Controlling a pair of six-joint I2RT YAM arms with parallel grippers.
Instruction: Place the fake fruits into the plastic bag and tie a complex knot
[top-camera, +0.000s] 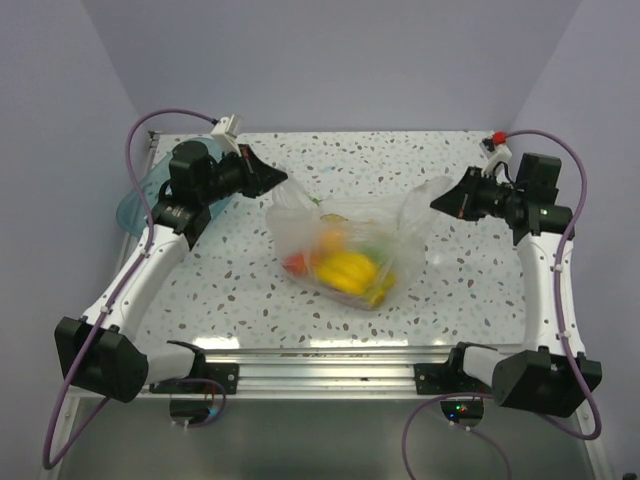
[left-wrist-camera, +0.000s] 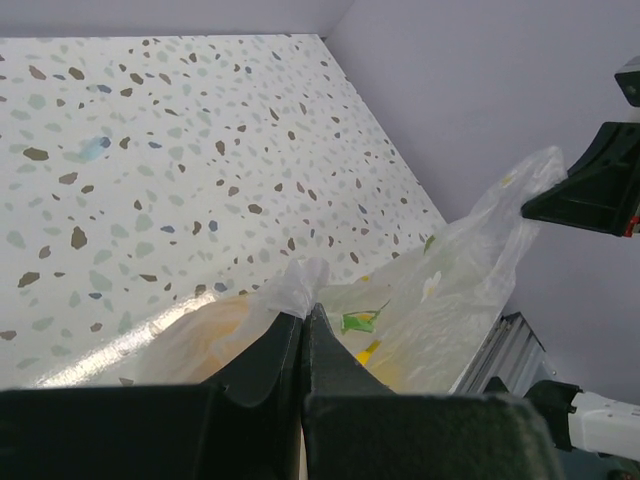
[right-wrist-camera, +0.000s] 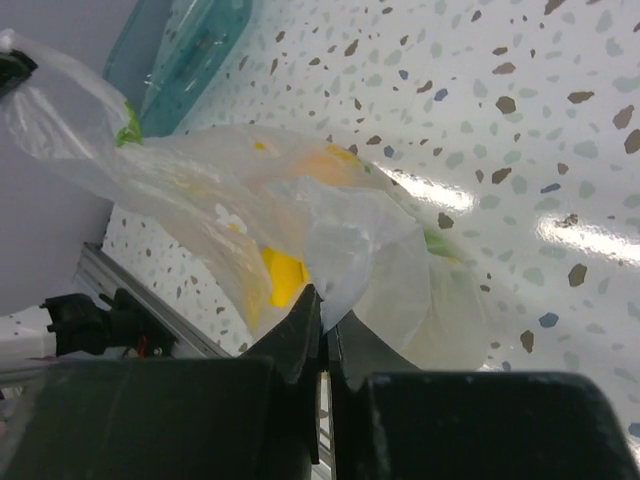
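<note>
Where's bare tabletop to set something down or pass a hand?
Free: near-left table between left arm and plastic bag; near-right between bag and right arm; far strip behind the bag. Crowded: centre, bag stretched between left pincer and right pincer; teal tray at the far-left edge.

I can read no text, label, brand, number or sign in any of my three views. The nearest thing to print is a few small green marks showing at the plastic bag in the left wrist view. They are too blurred for me to tell whether they are lettering at all.
</note>
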